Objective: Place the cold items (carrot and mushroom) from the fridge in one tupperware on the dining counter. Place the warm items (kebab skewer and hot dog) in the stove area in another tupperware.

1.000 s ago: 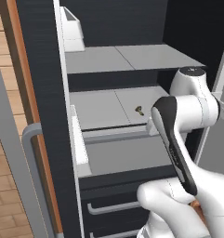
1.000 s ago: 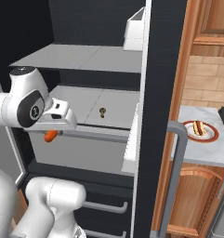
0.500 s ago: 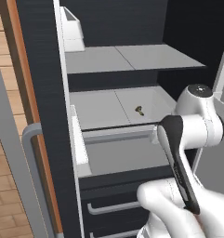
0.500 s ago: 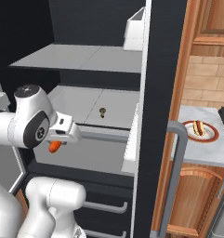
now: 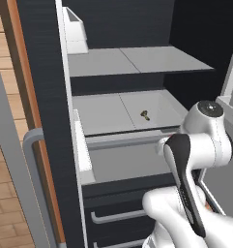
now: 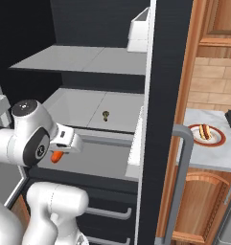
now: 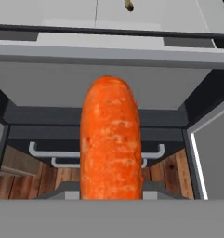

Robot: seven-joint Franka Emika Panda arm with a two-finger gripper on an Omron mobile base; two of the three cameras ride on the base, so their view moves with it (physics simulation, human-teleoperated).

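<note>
Clamped between my pincer's jaws is the carrot, held partway shut around its orange body. From my hand it runs up the middle of the view, blunt end toward the fridge, with the fingertips hidden behind it, so I cannot tell exactly where they touch. From the right base camera a bit of orange pokes out below my hand, in front of the lower shelf's edge and clear of it. My hand sits outside the open fridge, near the front lip of that shelf, at the left of the opening as that camera sees it. The mushroom lies on its side on the middle shelf, toward the back and near the seam between the two shelf panels; in the right base view it sits near the same seam. Above it is another grey shelf, and a white bin hangs on the door high up. Below the shelves are dark drawers with grey bar handles. To the right of the fridge, on a marbled top over wooden cabinet doors, the hot dog lies on a red-rimmed plate. The long grey door handle stands in front of that cabinet.
</note>
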